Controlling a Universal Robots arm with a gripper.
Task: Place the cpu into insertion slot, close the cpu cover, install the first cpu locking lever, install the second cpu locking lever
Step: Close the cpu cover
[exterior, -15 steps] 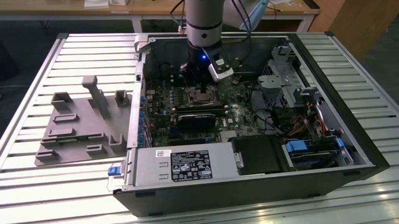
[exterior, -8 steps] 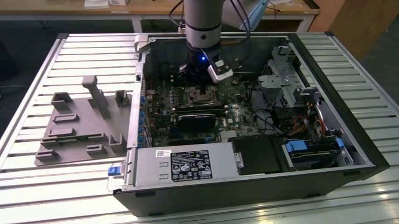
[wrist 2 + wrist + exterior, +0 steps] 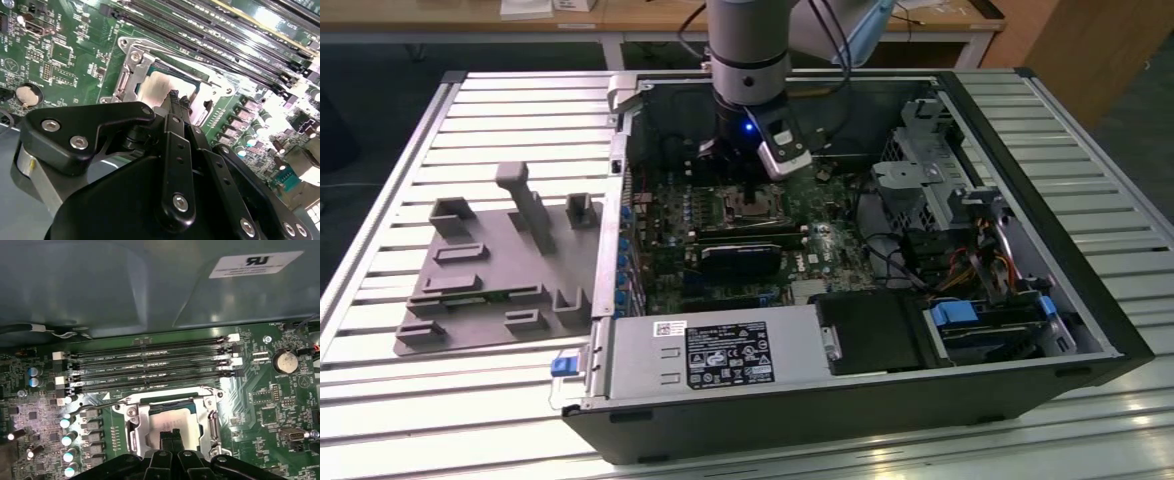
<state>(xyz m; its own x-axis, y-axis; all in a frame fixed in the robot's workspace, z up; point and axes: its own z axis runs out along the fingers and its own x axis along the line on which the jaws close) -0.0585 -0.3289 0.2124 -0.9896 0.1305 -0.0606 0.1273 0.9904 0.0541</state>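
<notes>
In the exterior view, a grey moulded fixture [image 3: 494,270] is sitting at the left of the frame on a slatted metal table [image 3: 400,130]. Right of it, an open computer case [image 3: 1067,330] is lying on its side, with its green motherboard [image 3: 667,270] facing up. At top centre the robot arm [image 3: 747,50] is reaching down into the case, ending over the insertion slot [image 3: 744,208] in the middle of the board. Drive bays [image 3: 974,310] are crowding the right of the frame. In both wrist views the cpu [image 3: 180,419] [image 3: 157,85] is lying seated in the slot, beside the long memory slots [image 3: 150,365]. The cpu cover [image 3: 132,427] is lying flat around it, its window framing the chip. The gripper [image 3: 171,436] [image 3: 177,97] is hanging directly above the chip. Its two black fingers [image 3: 165,441] are drawn fully together and are gripping nothing. Whether the tips are touching the metal is not clear.
</notes>
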